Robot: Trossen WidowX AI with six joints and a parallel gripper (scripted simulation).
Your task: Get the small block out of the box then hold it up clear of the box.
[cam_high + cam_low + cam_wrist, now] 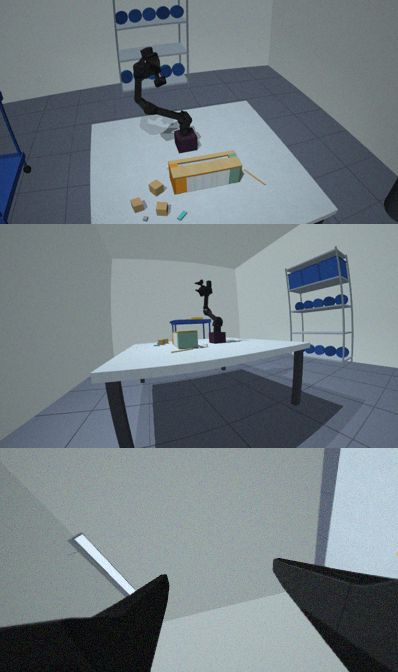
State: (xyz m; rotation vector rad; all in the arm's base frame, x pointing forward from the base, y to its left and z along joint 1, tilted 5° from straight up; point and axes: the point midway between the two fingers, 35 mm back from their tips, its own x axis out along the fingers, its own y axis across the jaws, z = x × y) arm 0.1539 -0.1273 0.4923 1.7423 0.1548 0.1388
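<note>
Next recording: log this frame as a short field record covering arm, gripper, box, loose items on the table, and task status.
arm: raised high above its base, away from the box
gripper: open, nothing between the fingers, pointing sideways, roughly level
box: upright on the table, orange end toward the tan cubes, green end toward the stick
stick: lying on the table beside the green end
tan cubes: three, loose near the orange end
teal piece: near the table's front edge
block on shelf: not discernible
task status: not started
</note>
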